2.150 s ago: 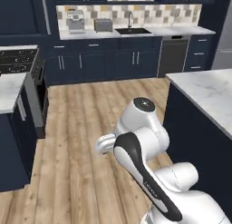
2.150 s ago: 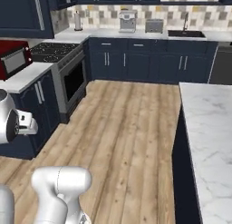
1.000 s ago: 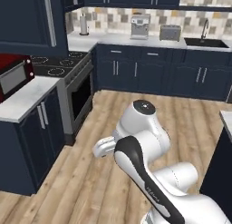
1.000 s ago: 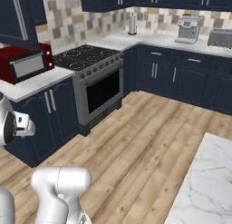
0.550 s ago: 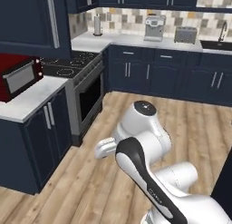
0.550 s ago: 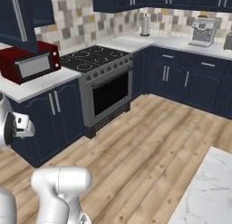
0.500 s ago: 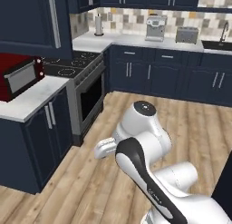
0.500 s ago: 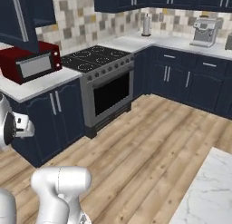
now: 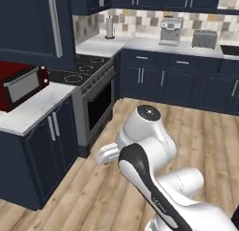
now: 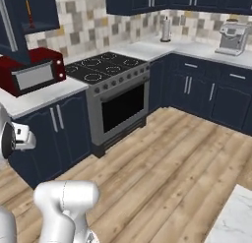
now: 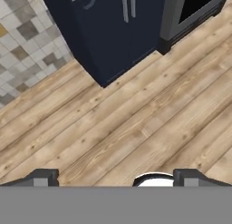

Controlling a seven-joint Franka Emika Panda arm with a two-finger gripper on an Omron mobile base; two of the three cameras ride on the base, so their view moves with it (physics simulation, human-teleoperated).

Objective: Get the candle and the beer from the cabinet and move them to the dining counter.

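1. Navy-blue wall cabinet with a panelled door and a long vertical silver bar handle (image 9: 28,26) hangs at the upper left of the left base view, above a glossy red microwave (image 9: 18,83).
2. Seen from the right base view, the same cabinet sits at the top left, and a thin orange taper candle (image 10: 29,13) stands upright in the dark opening beside its door. The beer cannot be made out.
3. The microwave rests on a small white marble table (image 9: 32,111) atop navy base cabinets with short silver handles.
4. Just beside that table stands a steel-fronted oven range with a black hob (image 10: 110,65).
5. Farther along the back wall, a silver coffee machine (image 9: 170,31) and a toaster (image 9: 205,38) sit on the pale worktop.
6. A corner of the white grey-veined marble dining counter (image 10: 234,220) shows at the lower right of the right base view.
7. The white arm's gripper (image 11: 115,177) points down at the light wooden plank floor (image 11: 136,128); its jaws are wide apart with nothing between them.
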